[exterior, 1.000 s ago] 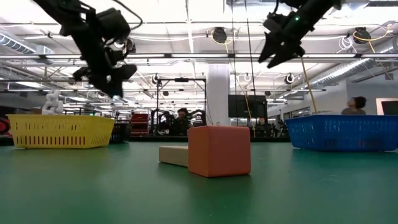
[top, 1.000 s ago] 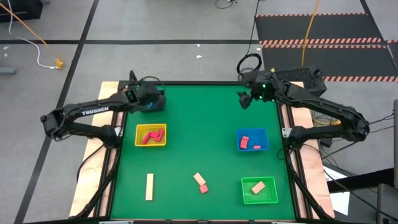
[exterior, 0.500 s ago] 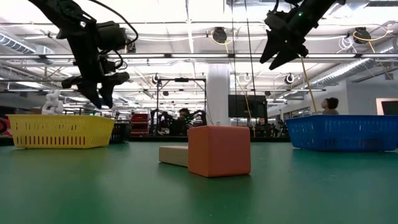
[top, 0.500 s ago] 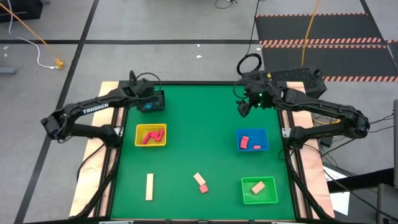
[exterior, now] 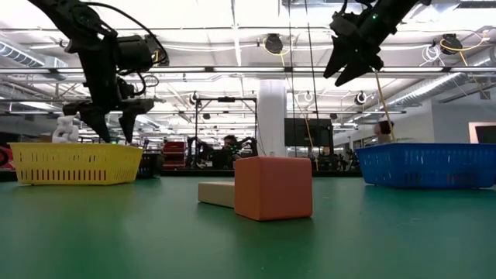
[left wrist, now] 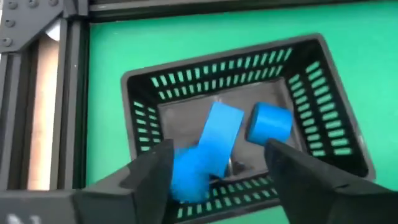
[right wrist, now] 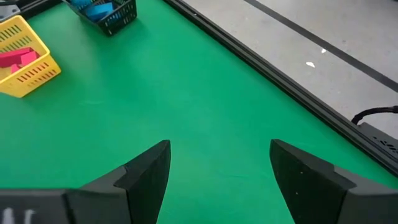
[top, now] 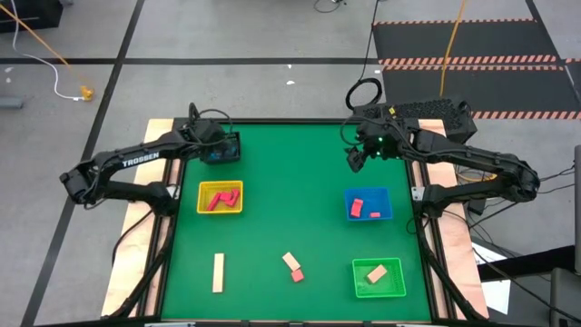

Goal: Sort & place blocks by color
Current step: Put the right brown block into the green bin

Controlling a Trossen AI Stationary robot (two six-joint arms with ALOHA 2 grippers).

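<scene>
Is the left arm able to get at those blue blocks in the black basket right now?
Probably yes. The left gripper hangs open right above the black basket, whose top is open, and the blue blocks lie uncovered inside. Nothing sits between the fingers and them; the basket's walls might crowd the grasp a little.

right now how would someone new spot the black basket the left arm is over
Go to the green table's far left corner, where the left gripper hangs open. Beneath it sits the black basket, the only dark mesh bin, holding blue blocks.
</scene>
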